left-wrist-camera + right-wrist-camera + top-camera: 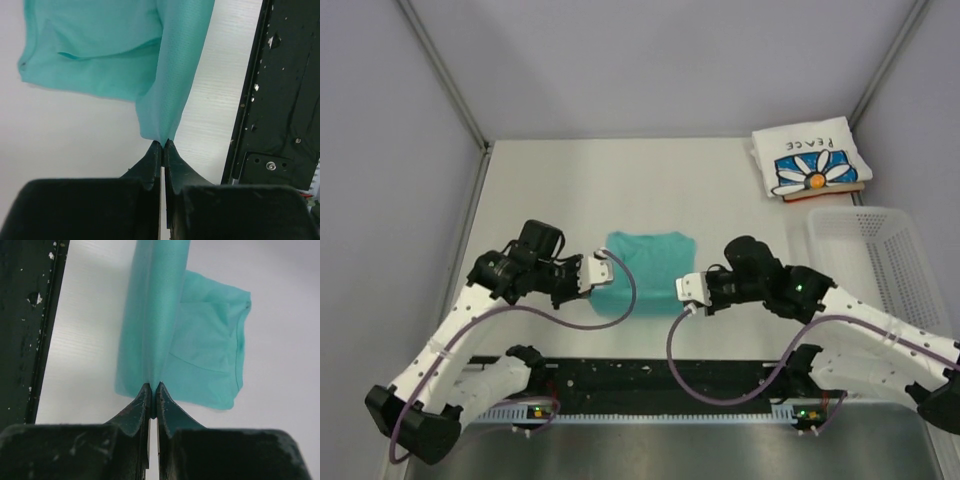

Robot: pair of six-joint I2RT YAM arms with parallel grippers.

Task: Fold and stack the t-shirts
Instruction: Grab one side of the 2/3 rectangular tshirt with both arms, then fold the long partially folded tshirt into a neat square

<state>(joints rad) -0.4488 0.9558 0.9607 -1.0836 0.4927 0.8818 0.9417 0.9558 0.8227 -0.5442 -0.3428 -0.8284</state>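
The teal-green t-shirt [645, 272] lies partly folded in the middle of the table. My left gripper [604, 272] is shut on its left near corner [165, 120], the cloth pinched at the fingertips. On the other side my right gripper [686, 290] is shut on the right near corner [155, 340]; the near edge of the cloth is raised between the two. Folded at the far right of the table lies the white daisy-print "PEACE" t-shirt [810, 160].
A white mesh basket [880, 265] stands at the right side of the table. The black base rail [660, 385] with both arm mounts runs along the near edge, close behind the grippers.
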